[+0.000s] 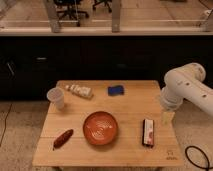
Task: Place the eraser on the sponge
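Gripper point(167, 118) hangs at the table's right edge, right of the plate point(101, 127) and slightly further back, pointing down off the white arm point(186, 89). Cannot tell whether it is released or clenched; nothing seen held, and it looks apart from every object.

Eraser point(148, 132): dark bar with a red/white face, lying flat just right of the plate, long side running front to back. It is the nearest item to the gripper, just front-left of it, not touching.

Sponge point(115, 90): blue, flat, behind the plate and slightly right, well apart from the eraser. Nothing on top of it.

Plate: orange, round, ringed pattern, front-centre of the wooden table point(131, 109), lying beside the line between eraser and sponge.

Bottle point(80, 90) lies on its side behind-left of the plate, near the sponge. White cup point(56, 97) stands upright left of the plate, beside the bottle. Red oblong item point(63, 138) lies front-left of the plate, tilted.

Black cable point(198, 155) on the floor far right of the plate
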